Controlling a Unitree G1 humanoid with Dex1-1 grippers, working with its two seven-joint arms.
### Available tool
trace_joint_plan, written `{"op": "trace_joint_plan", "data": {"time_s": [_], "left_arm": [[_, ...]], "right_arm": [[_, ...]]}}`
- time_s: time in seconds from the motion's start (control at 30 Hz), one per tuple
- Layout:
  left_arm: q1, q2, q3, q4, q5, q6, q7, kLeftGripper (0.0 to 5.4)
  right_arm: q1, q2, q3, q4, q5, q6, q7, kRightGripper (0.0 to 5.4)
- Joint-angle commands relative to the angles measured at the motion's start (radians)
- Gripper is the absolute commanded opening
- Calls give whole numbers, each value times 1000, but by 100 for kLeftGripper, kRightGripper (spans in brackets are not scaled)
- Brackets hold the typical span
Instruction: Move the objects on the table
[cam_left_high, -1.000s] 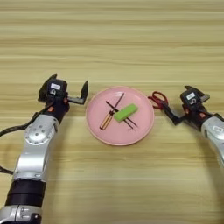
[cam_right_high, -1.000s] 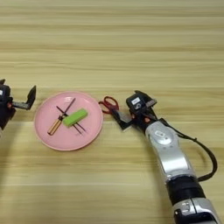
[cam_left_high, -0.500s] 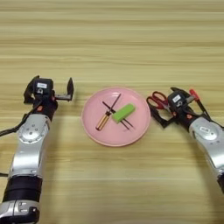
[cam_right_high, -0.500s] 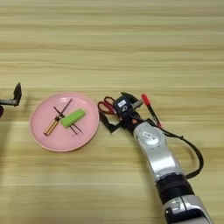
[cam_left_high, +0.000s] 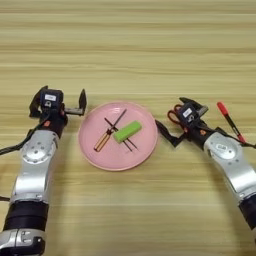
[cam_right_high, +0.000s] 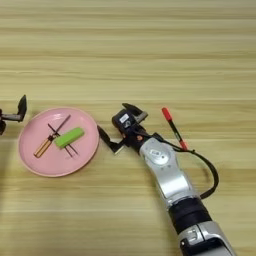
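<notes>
Resting on the pink plate, the green block is already placed; the pen lies far right on the worktop. Both sets of jaws, left gripper and right gripper, stand open, empty.

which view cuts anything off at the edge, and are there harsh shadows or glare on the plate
Right eye view: the left gripper is cropped at the left edge; the left eye view shows it whole. Both views: even, soft light, a small glare spot near the pink plate's far rim, only faint shadows under the green block and right gripper.
</notes>
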Motion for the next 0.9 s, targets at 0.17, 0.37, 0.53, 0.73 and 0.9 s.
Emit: {"op": "trace_joint_plan", "data": {"time_s": [0.17,0.37,0.53,0.73,0.9], "left_arm": [[24,43,-32,-46,-21,2,-119,536],[66,85,-48,-146,-33,32,-204,536],[119,114,-87,-277,-63,87,-289,536],[152,163,-135,-391,-125,214,-416,536],[115,189,-171,-389,-176,362,-496,536]], "right_arm": [[-37,-18,-69,22,22,35,-25,540],[-55,-39,-136,44,51,44,-37,540],[-62,-38,-158,45,67,55,-40,540],[-71,-36,-177,34,76,72,-53,540],[-72,-27,-181,20,82,86,-69,540]]}}
